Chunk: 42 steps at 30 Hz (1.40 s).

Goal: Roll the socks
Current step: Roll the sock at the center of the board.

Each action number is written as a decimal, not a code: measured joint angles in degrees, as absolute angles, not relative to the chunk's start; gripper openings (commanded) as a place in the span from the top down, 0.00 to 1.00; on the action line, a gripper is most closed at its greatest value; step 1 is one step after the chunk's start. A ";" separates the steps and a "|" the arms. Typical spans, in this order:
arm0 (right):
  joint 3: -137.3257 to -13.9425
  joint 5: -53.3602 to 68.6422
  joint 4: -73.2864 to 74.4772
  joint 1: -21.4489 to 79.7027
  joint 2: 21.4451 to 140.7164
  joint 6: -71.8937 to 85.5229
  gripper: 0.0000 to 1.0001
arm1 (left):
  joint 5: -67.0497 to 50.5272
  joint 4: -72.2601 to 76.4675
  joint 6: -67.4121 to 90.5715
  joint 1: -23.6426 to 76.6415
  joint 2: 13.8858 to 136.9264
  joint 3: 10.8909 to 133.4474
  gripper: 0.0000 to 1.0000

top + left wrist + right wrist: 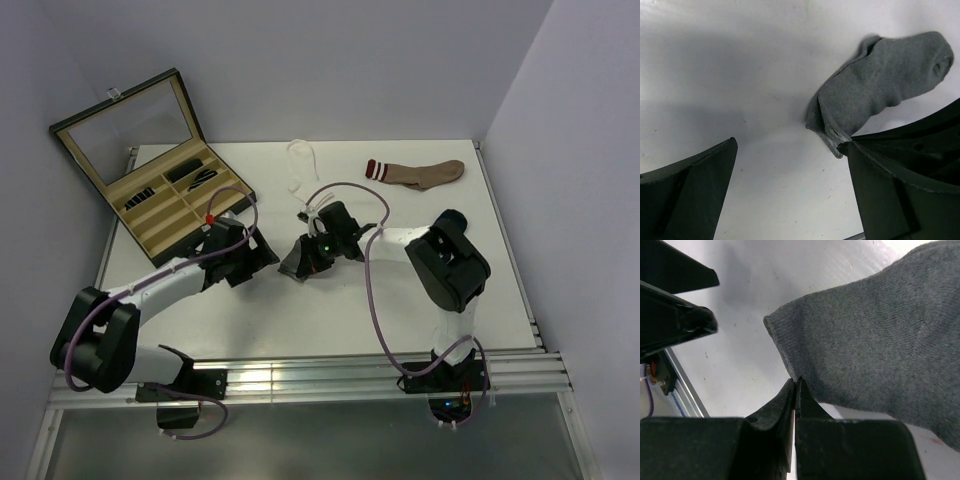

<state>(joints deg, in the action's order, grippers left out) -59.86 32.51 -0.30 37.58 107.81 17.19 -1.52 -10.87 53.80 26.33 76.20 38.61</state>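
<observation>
Nearest the lens of the right wrist camera, the two hard black fingers of the right gripper (796, 384) are pressed flat together, and the edge of the dark grey sock (875, 345) is pinched at their tips. From here the sock's fine ribbed knit and its thicker rounded hem can be made out, a texture lost in the overhead view, where the same sock is only a small dark wedge at mid-table between the two grippers. In the left wrist view the sock is shown as a soft, folded shape, with a paler inner layer exposed at its near corner. The left gripper (790, 145) is spread wide, its right finger just at that corner and its left finger well apart from it. The matte white table (400, 300) is lightly scuffed. Only from above are the remaining things seen: a limp white sock (298, 160) far centre, a brown sock (425, 173) with a red-and-white striped cuff far right, and an open dark case (150, 170) with a glazed lid and pale divided compartments at the far left.
</observation>
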 measured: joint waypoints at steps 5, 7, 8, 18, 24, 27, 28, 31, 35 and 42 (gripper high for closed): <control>-59.86 34.24 -0.69 37.06 109.80 18.61 1.00 | -1.76 -9.89 55.86 26.61 79.59 38.61 0.09; -59.86 34.89 -0.91 36.75 110.15 19.16 1.00 | -1.89 -9.34 56.86 26.63 80.58 38.76 0.10; -59.86 35.00 -0.95 36.64 110.15 19.49 1.00 | -2.02 -9.15 57.32 26.63 81.14 38.94 0.12; -59.88 35.44 -2.39 35.99 110.65 21.43 1.00 | -2.46 -5.34 64.36 28.77 84.07 39.18 0.31; -59.88 35.57 -2.59 35.99 110.83 21.74 1.00 | -1.69 -3.38 67.59 30.24 86.87 39.20 0.38; -59.88 35.57 -2.70 35.99 110.83 21.91 1.00 | -1.56 -2.17 68.82 30.59 87.77 39.38 0.42; -59.86 35.57 -2.79 35.99 110.83 21.98 1.00 | -1.34 -1.78 69.23 30.68 88.01 39.42 0.43; -59.88 35.55 -2.96 35.99 110.83 22.06 1.00 | 0.01 -1.43 70.00 30.92 88.29 39.42 0.48; -59.88 35.57 -3.01 35.99 110.83 22.06 1.00 | 1.58 -1.26 70.61 31.05 89.08 39.77 0.58; -59.86 35.57 -3.11 35.99 110.83 22.06 1.00 | 2.94 -1.21 71.29 31.18 90.54 40.53 0.74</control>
